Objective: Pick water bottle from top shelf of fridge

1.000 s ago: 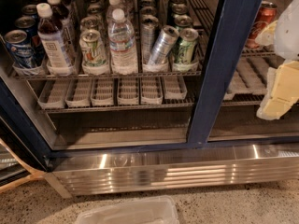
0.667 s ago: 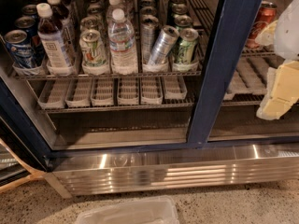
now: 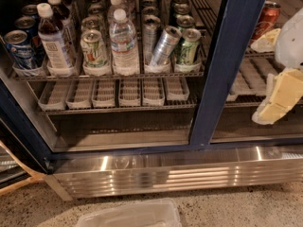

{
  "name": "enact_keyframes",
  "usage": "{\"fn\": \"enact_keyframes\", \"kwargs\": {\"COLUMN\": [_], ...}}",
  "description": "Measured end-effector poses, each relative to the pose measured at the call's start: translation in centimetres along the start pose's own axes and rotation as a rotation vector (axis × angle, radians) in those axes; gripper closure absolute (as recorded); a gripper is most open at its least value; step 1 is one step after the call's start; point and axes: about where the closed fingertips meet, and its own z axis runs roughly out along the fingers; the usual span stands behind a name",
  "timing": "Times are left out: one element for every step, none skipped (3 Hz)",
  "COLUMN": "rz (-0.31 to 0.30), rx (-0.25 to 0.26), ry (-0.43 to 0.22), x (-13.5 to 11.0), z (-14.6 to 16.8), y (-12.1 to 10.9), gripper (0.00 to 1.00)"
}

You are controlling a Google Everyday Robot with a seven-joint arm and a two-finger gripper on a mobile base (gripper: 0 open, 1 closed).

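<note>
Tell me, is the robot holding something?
Nothing that shows. The gripper hangs at the right, far from the water bottle, which stands on the top shelf.

I see a speckled floor (image 3: 246,207) along the bottom, and the fridge (image 3: 156,174) stands on it by its ribbed steel base. A clear plastic tub (image 3: 130,215) lies on the floor just in front of that base. My gripper (image 3: 279,96) hangs at the right edge, well above the floor.
</note>
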Motion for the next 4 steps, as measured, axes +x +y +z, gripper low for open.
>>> {"fn": "enact_keyframes", "kwargs": {"rz": [-0.016, -0.045, -0.077, -0.11], "rx": [-0.084, -0.159, -0.186, -0.155], "ry": [-0.158, -0.258, -0.313, -0.36], "x": [-2.1, -4.1, -6.0, -7.8], "z": [2.3, 4.7, 7.3, 9.2], "y": [1.3, 3.4, 5.6, 7.2], "gripper": [0.0, 0.0, 0.0, 0.0]}}
